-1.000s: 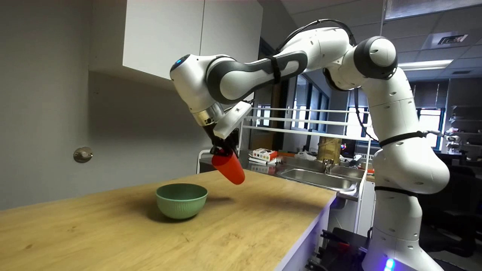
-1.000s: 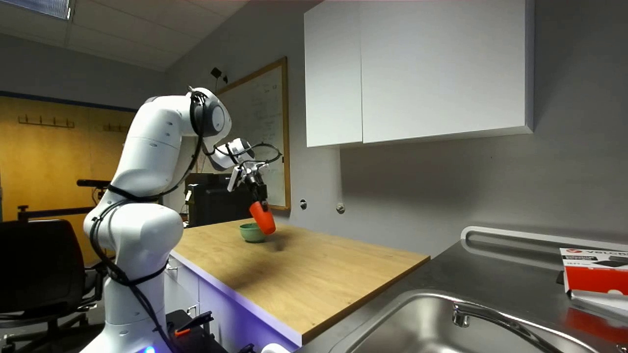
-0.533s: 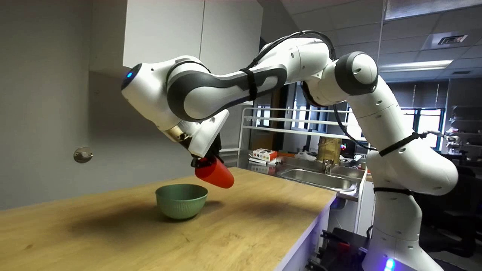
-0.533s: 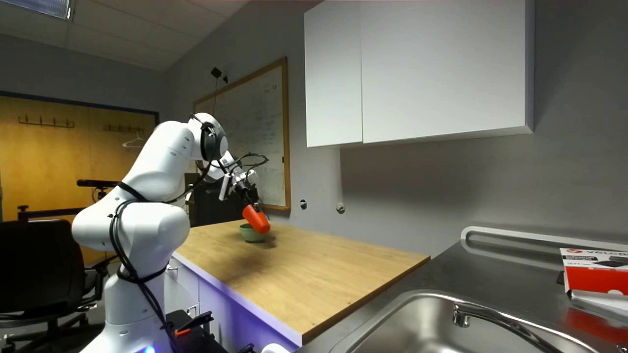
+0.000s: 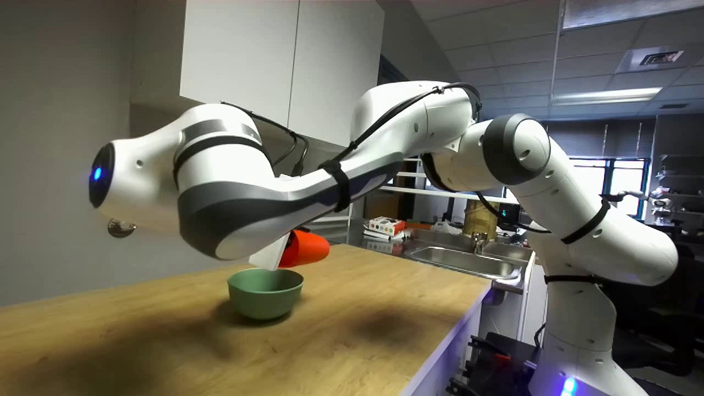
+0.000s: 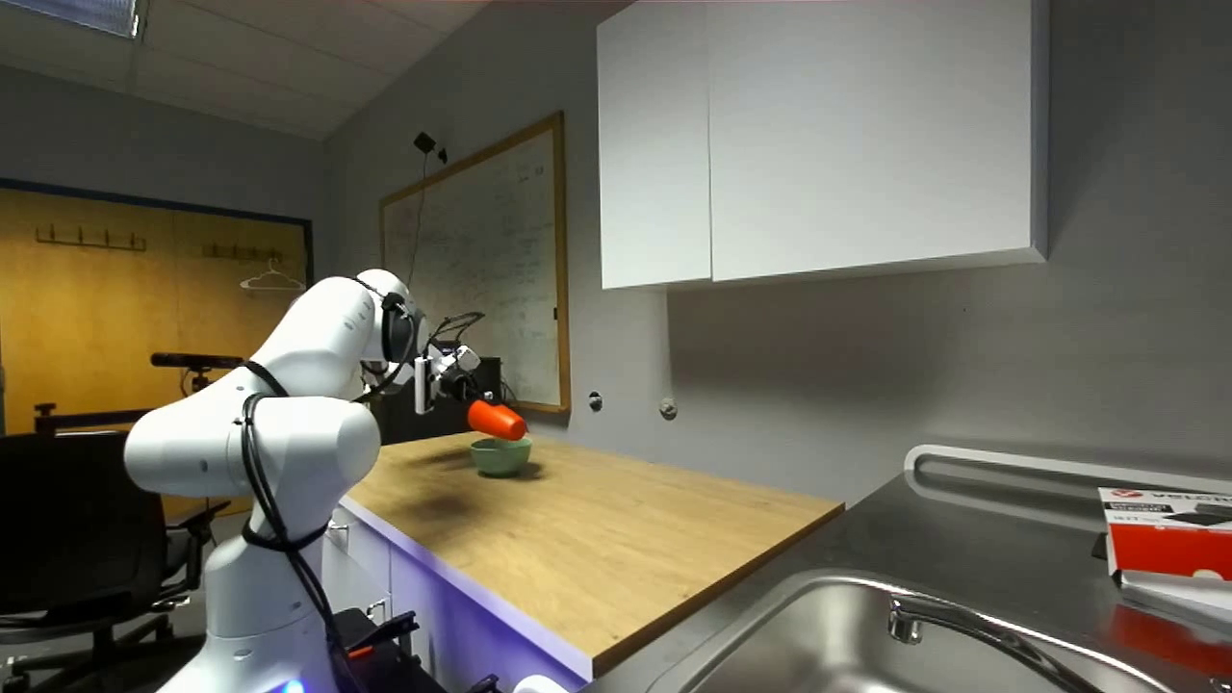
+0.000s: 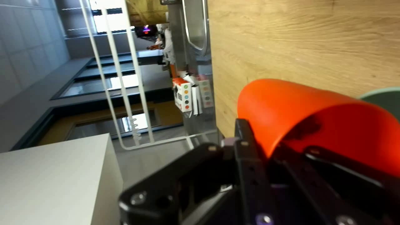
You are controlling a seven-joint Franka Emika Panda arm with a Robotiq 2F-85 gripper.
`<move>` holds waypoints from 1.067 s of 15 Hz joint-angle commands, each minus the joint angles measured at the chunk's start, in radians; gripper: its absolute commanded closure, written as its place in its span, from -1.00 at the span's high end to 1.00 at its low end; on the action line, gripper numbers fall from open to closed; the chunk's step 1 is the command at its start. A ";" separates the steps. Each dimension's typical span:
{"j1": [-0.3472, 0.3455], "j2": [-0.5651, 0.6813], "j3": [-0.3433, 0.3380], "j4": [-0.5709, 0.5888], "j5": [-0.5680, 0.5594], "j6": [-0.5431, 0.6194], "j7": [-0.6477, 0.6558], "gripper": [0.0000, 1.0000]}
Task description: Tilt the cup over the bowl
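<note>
The red-orange cup (image 5: 309, 249) is tipped nearly onto its side in the air, its mouth slightly lower than or level with its base. In an exterior view its open end is above the right rim of the green bowl (image 5: 265, 296). In an exterior view the cup (image 6: 497, 421) is just above the bowl (image 6: 500, 459). My gripper (image 7: 262, 147) is shut on the cup's wall, one finger outside and one inside the mouth. In the wrist view the cup (image 7: 287, 103) covers most of the bowl (image 7: 386, 98). The arm hides the gripper in an exterior view.
The bowl stands on a wooden counter (image 5: 357, 324). A white wall cabinet (image 5: 242, 49) hangs above, close to the arm. A metal sink (image 6: 847, 635) and a red-white box (image 6: 1169, 534) lie beyond the counter's end. A white rack (image 7: 140, 93) stands there too.
The cup has turned from a steep tilt to nearly horizontal. The arm has come lower, and the cup has moved towards the bowl. The bowl has not moved.
</note>
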 commanded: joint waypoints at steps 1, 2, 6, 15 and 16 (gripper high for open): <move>0.067 0.132 -0.071 0.156 -0.138 -0.080 -0.095 -0.98; 0.080 0.155 -0.090 0.171 -0.176 -0.089 -0.110 -0.98; 0.110 0.231 -0.153 0.229 -0.294 -0.115 -0.159 -0.98; 0.127 0.295 -0.258 0.271 -0.448 -0.156 -0.180 -0.98; 0.124 0.301 -0.265 0.274 -0.462 -0.160 -0.180 -0.98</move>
